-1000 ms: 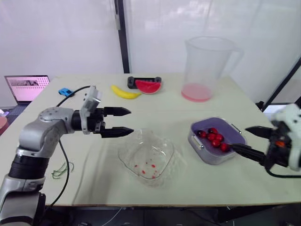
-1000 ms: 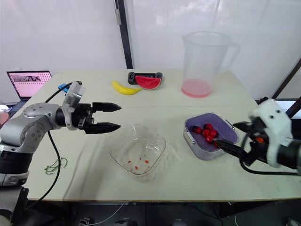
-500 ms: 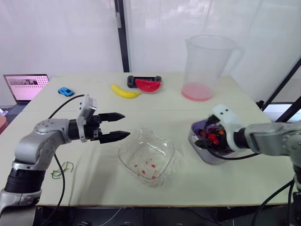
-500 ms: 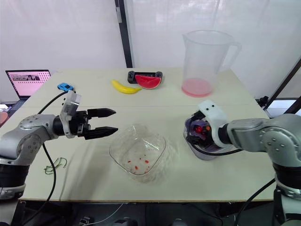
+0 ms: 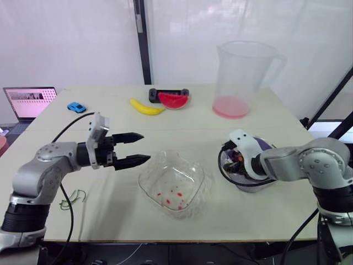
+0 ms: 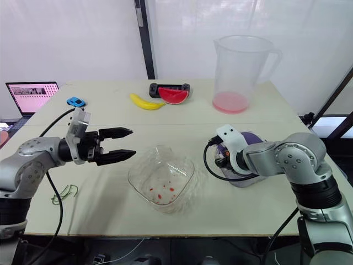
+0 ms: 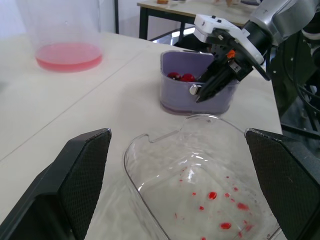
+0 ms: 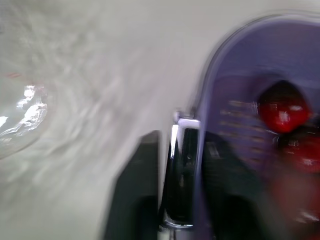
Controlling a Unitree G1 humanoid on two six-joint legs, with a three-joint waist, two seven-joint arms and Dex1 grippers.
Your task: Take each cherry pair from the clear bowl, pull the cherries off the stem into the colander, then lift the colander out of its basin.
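Observation:
The empty clear bowl (image 5: 172,185), spotted with red juice, sits mid-table. To its right stands the purple colander in its basin (image 7: 177,97) with several red cherries (image 8: 280,107) inside. My right gripper (image 7: 200,92) reaches the colander's near-left side, and its two black fingers are closing on the chrome handle (image 8: 181,150). My left gripper (image 5: 144,147) hovers open to the left of the bowl, pointing at it, nothing between its fingers.
A tall clear pitcher (image 5: 242,77) with pink liquid stands at the back right. A banana (image 5: 146,108), a watermelon slice (image 5: 172,100) and a blue toy car (image 5: 76,107) lie along the back. A laptop (image 5: 30,102) sits far left; green stems (image 5: 74,199) lie front left.
My right arm swung in from the table's right edge to the colander's left side and its fingers are closing on the handle. The left gripper drew back slightly, still open.

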